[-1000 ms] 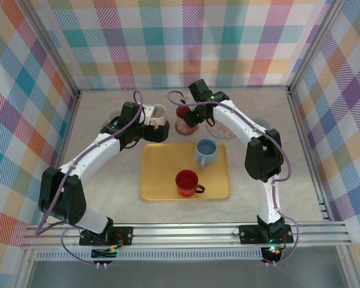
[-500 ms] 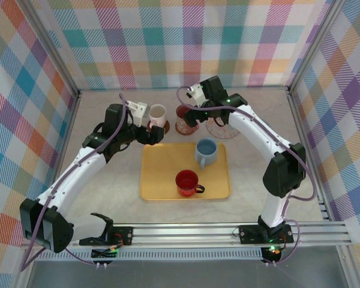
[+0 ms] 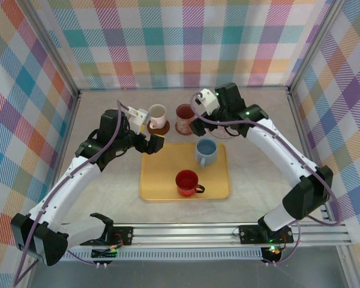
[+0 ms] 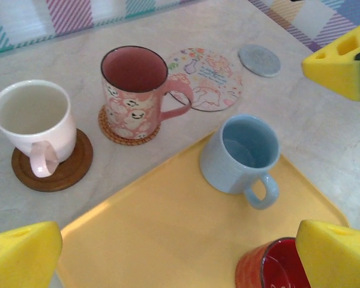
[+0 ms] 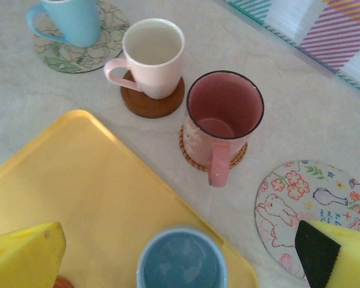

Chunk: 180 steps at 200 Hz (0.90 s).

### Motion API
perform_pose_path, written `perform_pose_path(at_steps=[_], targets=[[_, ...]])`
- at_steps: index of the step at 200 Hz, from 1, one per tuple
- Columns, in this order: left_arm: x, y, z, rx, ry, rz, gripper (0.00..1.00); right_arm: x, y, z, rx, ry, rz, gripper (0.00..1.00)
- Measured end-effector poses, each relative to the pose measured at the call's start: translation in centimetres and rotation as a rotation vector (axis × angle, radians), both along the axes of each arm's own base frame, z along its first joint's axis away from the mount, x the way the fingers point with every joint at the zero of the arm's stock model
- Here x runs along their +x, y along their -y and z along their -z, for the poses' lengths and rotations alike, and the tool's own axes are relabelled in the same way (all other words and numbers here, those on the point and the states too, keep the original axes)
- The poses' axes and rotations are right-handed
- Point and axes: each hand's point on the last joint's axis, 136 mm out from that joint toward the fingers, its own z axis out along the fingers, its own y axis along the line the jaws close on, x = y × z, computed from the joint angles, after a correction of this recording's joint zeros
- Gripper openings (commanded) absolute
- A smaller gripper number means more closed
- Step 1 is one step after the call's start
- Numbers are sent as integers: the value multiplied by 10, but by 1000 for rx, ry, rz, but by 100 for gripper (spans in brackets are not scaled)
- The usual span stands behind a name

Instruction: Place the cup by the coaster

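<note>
Top external view, read near to far. Nearest me lies the yellow tray (image 3: pixel 162 180). It carries two cups: a red mug (image 3: pixel 186 182) by its near edge and a blue mug (image 3: pixel 205 150) toward its far right. Over the tray's far edge hang my left gripper (image 3: pixel 155 142) and my right gripper (image 3: pixel 197 127). Both have their jaws spread wide with nothing between them, as each wrist view confirms.

Change over the last second: my right jaws have gone from part-closed to full width and drawn back from the patterned pink mug (image 5: pixel 222 120). My left arm has likewise pulled away from the white cup (image 5: pixel 151 54). I judge from this that both cups are released and that this placement is finished.

Location of the task's thing: the patterned pink mug stands upright on the woven coaster (image 5: pixel 192 157), apart from my fingers. The white cup stands on the wooden coaster (image 5: pixel 141 107), just to its left.

Count, far row included:
- **Cups, five:** red, blue, patterned pink, white, and a light blue cup (image 5: pixel 72 18).
- **Coasters, five:** woven, wooden, a green-patterned coaster (image 5: pixel 78 60) under the light blue cup, a bare floral coaster (image 5: pixel 300 204), and a bare grey disc (image 4: pixel 259 60).

Three cups stand on coasters. By my judgement, the two cups on the tray and the two bare coasters are what remains.
</note>
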Motion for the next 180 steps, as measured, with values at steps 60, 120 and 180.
perform_pose_path(at_steps=[60,120,180], targets=[[-23,8,7,18,9,71,100,-59,17,15,9,-35,-109,99],[-47,3,21,35,9,93,100,-120,30,53,1,-71,-270,99],[-64,-4,39,46,2,96,100,-167,22,67,4,-59,-486,99]])
